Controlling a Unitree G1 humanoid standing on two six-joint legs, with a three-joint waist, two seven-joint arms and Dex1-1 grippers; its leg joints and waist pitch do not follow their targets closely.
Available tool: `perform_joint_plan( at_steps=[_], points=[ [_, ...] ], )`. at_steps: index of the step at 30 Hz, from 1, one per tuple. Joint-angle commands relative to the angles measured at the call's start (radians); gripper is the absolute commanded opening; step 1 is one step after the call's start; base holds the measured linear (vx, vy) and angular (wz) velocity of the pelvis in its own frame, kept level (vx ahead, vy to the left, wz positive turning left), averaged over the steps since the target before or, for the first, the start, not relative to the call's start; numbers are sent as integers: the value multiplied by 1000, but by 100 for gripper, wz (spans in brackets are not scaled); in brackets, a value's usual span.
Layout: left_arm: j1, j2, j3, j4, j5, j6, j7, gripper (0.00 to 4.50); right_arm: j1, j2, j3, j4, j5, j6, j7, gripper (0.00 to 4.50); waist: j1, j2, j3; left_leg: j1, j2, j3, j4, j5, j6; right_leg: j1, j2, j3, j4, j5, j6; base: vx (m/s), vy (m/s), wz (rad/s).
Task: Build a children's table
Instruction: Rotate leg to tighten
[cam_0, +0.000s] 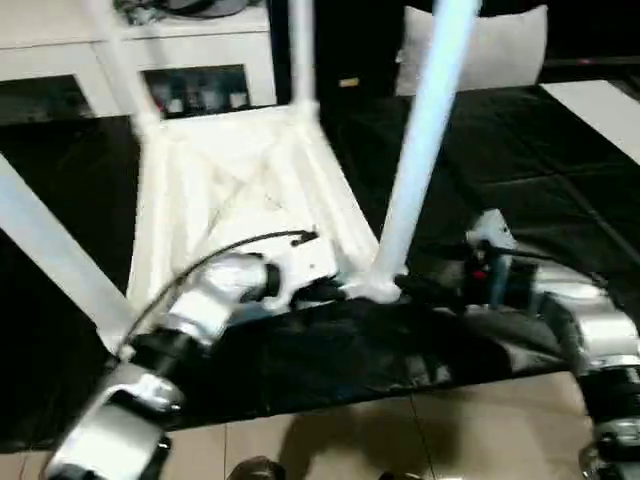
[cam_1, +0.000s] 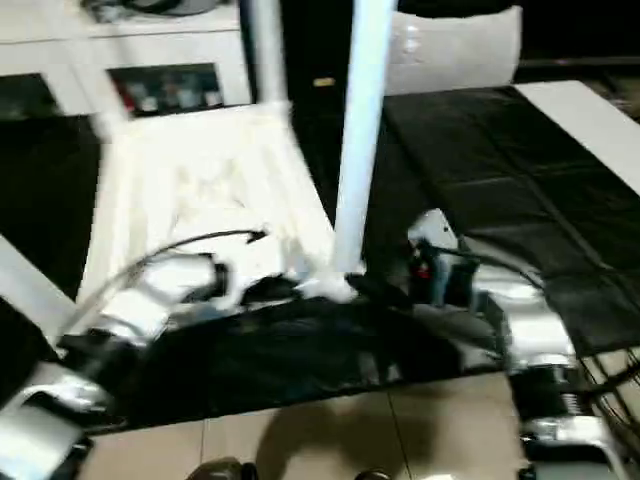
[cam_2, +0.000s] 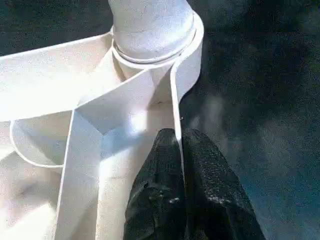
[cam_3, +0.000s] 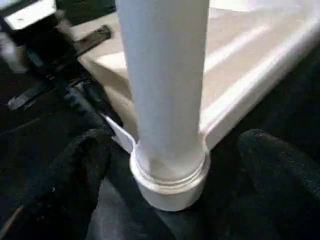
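Leg (cam_3: 165, 100) seated in corner socket (cam_3: 170, 182); our right hand (cam_3: 170, 165) wide around it, left hand (cam_2: 180, 165) pinching table rim (cam_2: 176, 100). Next: flip upright, we judge.

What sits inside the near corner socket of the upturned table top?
A white tubular leg stands upright in the corner socket of the table top. How deep its end goes is covered by the socket's rim.

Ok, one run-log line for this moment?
table upside down, legs up | left gripper shut on rim | right gripper open around near leg
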Motion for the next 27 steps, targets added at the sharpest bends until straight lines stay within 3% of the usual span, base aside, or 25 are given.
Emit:
perform_joint_plan(
  at_steps=[1,6,7,15,18,27],
  points=[
    [7,6,-54,2,13,-30,-68,0,-5,-11,9,-16,3,-38,24,447,1,-9,-68,19,66,-19,-70,-239,72,50,-75,52,-63,-277,-203,0,0,0],
    [16,55,-101,-4,-14,-106,-222,0,-11,-48,52,-27,43,-7,174,411,16,-16,-73,19,66,-17,-66,-213,87,52,-76,53,-57,-252,-215,0,0,0],
    [17,55,-103,-7,-14,-108,-230,0,-12,-49,57,-28,43,-1,186,394,18,-13,-73,18,68,-17,-66,-209,89,51,-76,53,-55,-249,-217,0,0,0],
    [27,53,-115,-25,-16,-127,-274,0,-16,-37,101,-32,38,-2,252,325,30,-16,-73,21,69,-17,-66,-212,74,49,-78,54,-58,-292,-204,0,0,0],
    [24,53,-118,-23,-21,-136,-282,0,-15,-31,125,-31,32,-7,270,297,32,-20,-76,20,69,-17,-65,-198,74,51,-79,54,-56,-287,-201,0,0,0],
    [26,52,-115,-28,-17,-137,-290,0,-16,-9,154,-29,33,4,291,214,36,-20,-82,20,68,-16,-61,-168,83,51,-77,53,-49,-243,-211,0,0,0]
  ],
)
